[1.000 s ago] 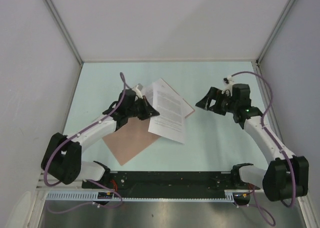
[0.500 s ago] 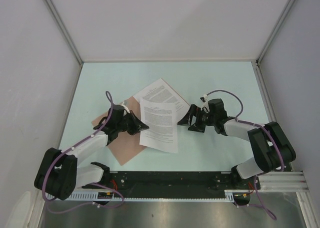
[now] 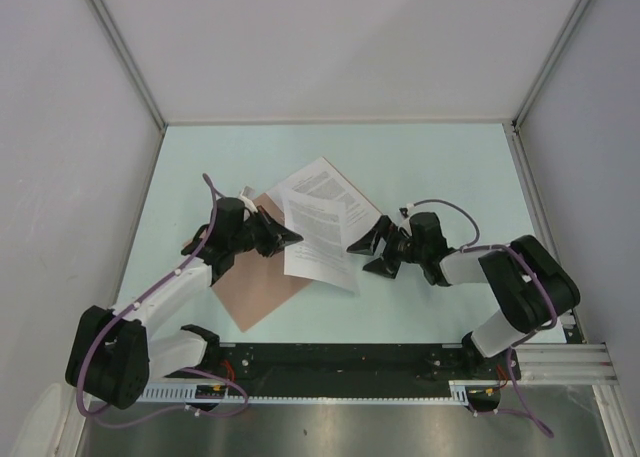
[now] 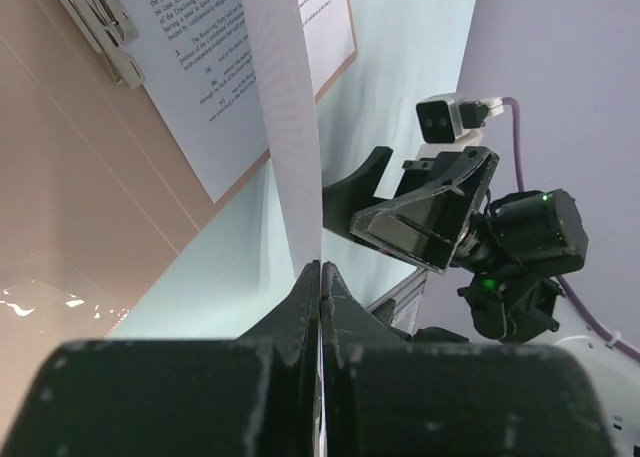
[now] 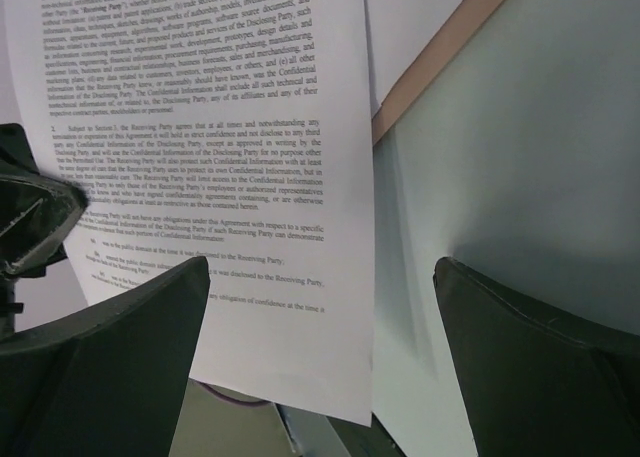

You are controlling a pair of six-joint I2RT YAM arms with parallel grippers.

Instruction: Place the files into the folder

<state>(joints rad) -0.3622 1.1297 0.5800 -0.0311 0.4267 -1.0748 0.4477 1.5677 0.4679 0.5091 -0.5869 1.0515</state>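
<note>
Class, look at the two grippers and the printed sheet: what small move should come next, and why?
Probably the right gripper should ease forward and close on the free edge of the held sheet. The left gripper is shut on its opposite edge, the right's jaws stand open beside it, and the folder lies beneath.

Soft, even light from above fills the top view: the pale mint tabletop [image 3: 450, 167] is bright, and shadows under the arms [image 3: 170, 277] are faint. In the right wrist view, the white paper sheet with dense black text [image 5: 200, 147] reads fairly sharp (smallest lines smear), while the near dark fingers [image 5: 100, 377] of the right gripper [image 5: 322, 277] blur.
</note>
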